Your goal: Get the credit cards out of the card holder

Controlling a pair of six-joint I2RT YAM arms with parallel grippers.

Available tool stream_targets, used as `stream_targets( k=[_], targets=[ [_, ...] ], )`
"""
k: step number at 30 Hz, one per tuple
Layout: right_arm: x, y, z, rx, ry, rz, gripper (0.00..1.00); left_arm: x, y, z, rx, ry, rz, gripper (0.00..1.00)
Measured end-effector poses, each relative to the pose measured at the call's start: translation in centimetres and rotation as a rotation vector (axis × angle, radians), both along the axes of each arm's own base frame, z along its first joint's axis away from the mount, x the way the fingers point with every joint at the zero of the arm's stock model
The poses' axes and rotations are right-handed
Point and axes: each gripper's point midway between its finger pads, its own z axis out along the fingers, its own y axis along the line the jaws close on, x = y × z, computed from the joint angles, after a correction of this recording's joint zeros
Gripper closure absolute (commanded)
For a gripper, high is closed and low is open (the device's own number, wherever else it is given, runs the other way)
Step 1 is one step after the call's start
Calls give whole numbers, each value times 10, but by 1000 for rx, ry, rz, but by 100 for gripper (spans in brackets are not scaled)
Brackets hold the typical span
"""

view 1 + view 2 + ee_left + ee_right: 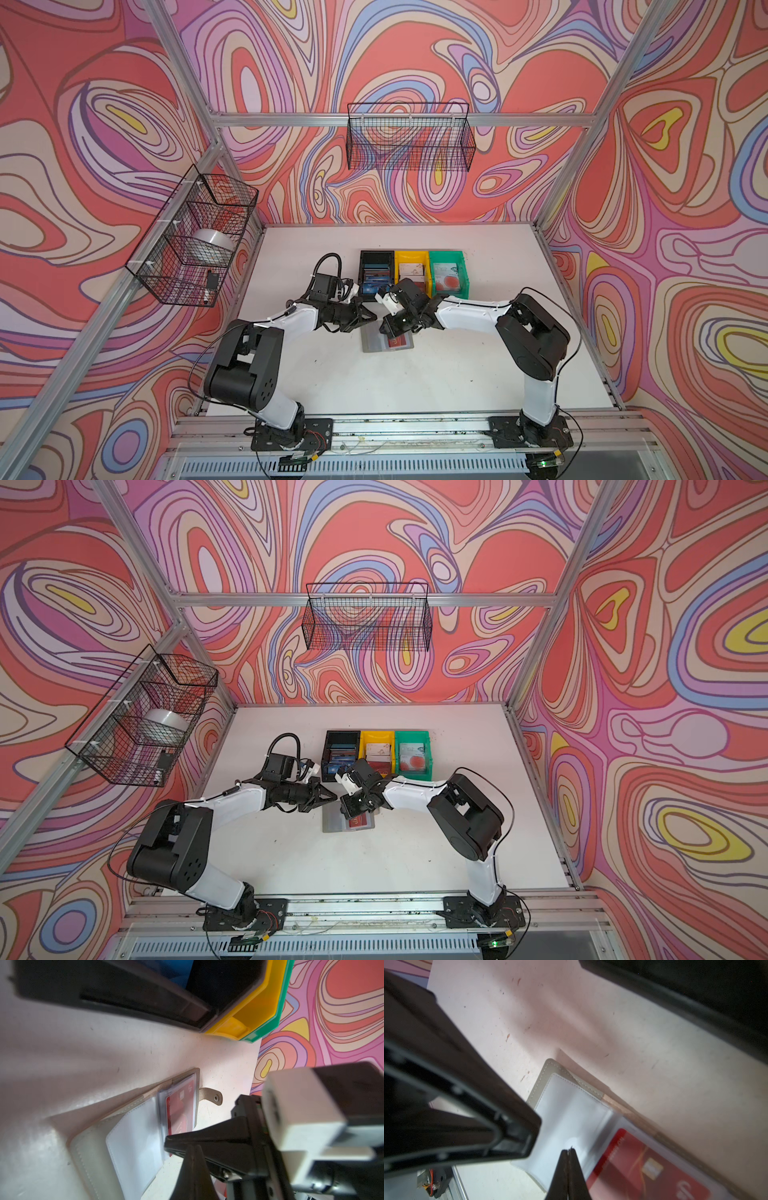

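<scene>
- The flat grey bifold card holder lies open on the white table, about midway between the left and right edges and well apart from all of them.
- A red plastic credit card sits inside a clear plastic sleeve on the holder's right half. In the right wrist view its chip faces up.
- In the left wrist view the holder's small grey closing tab lies flat on the table, sticking out from the edge on the card's side.
- My right gripper has its jaws pressed fully together. The tip is down at the clear sleeve, just beside the red card's edge nearest the fold. It may have a bit of the film nipped; the view is too blurred for me to tell.
- My left gripper is also fully closed, with nothing between its jaws. It is low over the far edge of the holder's left half, close beside the right gripper.
- A black plastic bin, a yellow plastic bin and a green plastic bin stand side by side in a row between the holder and the table's far edge. All three have cards in them.
</scene>
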Motion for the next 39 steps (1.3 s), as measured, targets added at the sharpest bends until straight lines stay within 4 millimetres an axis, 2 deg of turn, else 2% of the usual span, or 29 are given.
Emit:
stream_targets(
  k=[5,11,15,21,28,33,39],
  targets=[
    [10,-22,16,-68,-74,-71,95,-7,-15,-16,2,39,-40,99],
    [20,-60,-3,-215,-76,-162,96,-12,-19,-26,5,54,-51,96],
    [18,-74,-9,-275,-64,-180,96,-11,-20,-30,3,58,-50,96],
    [15,-77,-12,-291,-52,-178,95,-12,-20,-43,6,92,-45,96],
    [11,-72,-12,-268,-34,-160,95,-11,-21,-45,-3,92,-49,96],
    [9,-67,-24,-258,-1,-148,95,-12,-21,-47,-5,93,-51,96],
    [10,-63,-24,-242,0,-143,95,-14,-21,-51,-3,102,-52,96]
  ],
)
